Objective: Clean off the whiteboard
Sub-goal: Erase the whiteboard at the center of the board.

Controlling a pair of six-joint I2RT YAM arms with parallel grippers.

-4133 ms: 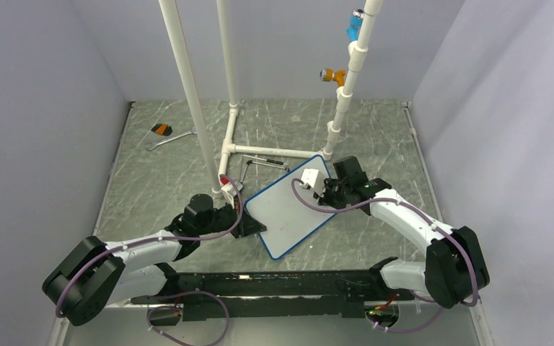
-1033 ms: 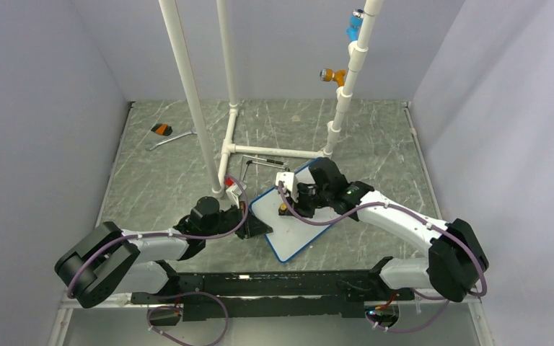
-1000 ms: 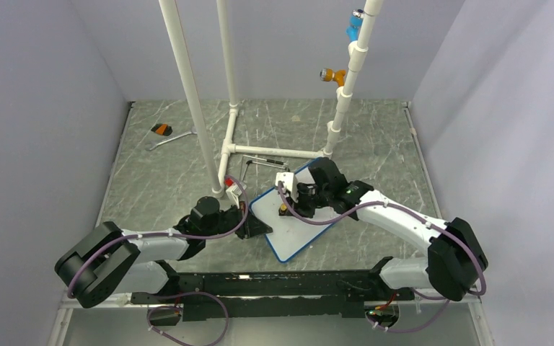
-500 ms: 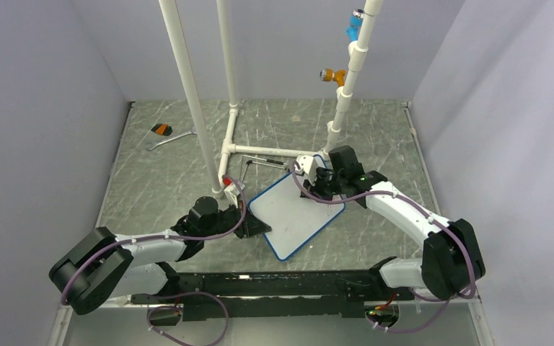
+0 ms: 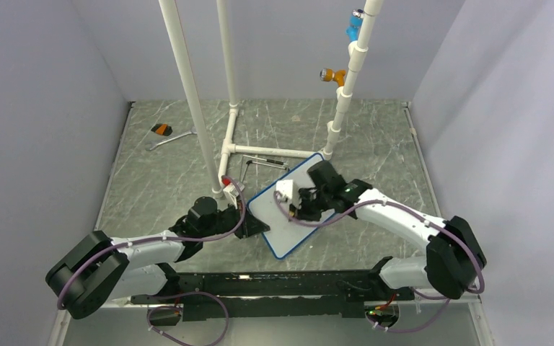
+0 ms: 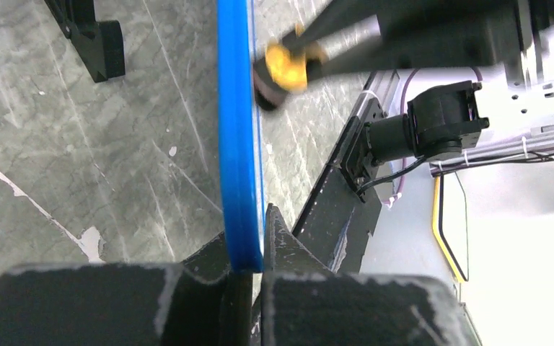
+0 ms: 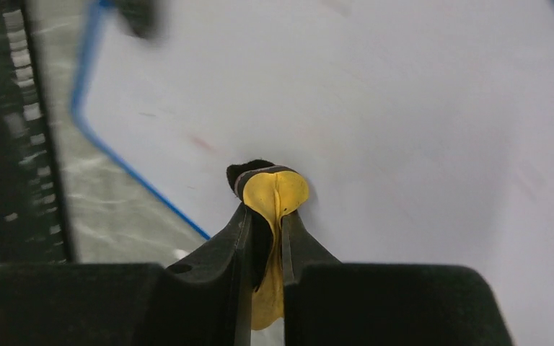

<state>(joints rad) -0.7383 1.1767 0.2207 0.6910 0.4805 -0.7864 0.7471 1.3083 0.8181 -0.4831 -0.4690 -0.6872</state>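
A: Board position?

B: We log the whiteboard point(image 5: 286, 232) mid-table, a little toward the near edge. It sits diagonal to the table edges, with its far corner close to the pipe base point(image 5: 327, 153).

A: Grippers?

B: The left gripper point(image 6: 249, 265) is closed tight on the blue frame point(image 6: 238, 130) at the board's left edge. The right gripper point(image 7: 263, 216) is pinched shut on the yellow eraser point(image 7: 272, 193). Its black felt is down on the white face, toward that same edge.

A: Face clean?

B: Not quite, we judge. We see faint red flecks point(image 7: 202, 142) beside the eraser.

A: Failure modes?

B: We note three.
- The left hold is a thin pinch on one edge only. A hard sideways wipe may pivot the board out of it or skid the board across the table.
- The eraser sits at the very fingertips, so drag may twist it loose.
- A stroke toward the blue edge may overrun the board and strike the table or the left gripper.
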